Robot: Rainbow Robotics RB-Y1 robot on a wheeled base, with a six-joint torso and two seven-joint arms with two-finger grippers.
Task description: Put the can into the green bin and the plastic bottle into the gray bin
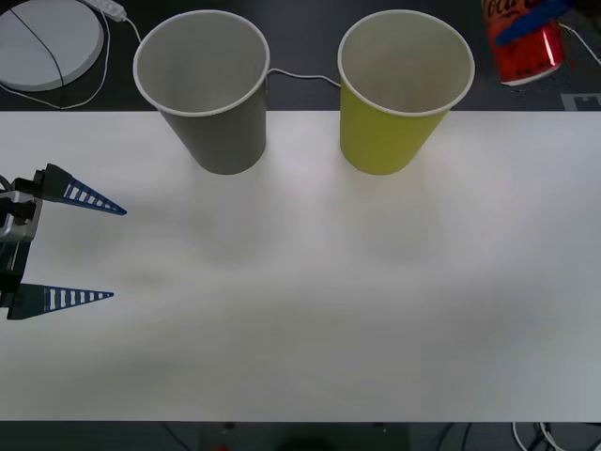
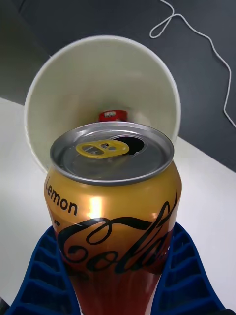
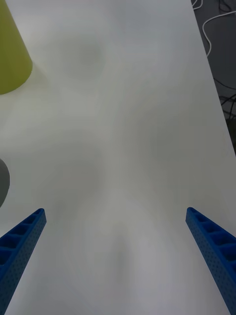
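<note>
Right pincer (image 1: 531, 33) grasps the can (image 1: 526, 47) at the far right edge, beside the green bin (image 1: 390, 132); left pincer (image 1: 89, 249) released over bare surface (image 1: 329, 310); gray bin (image 1: 211, 122) stands apart

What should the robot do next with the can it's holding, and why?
Probably carry the can a little further over the green bin, then let go. The right gripper is shut on it, held up beside the bin's rim, not yet above the opening. The left gripper waits open over the table.

left fingers (image 1: 111, 252) spread wide; right fingers (image 2: 184, 275) clamped, raised.
</note>
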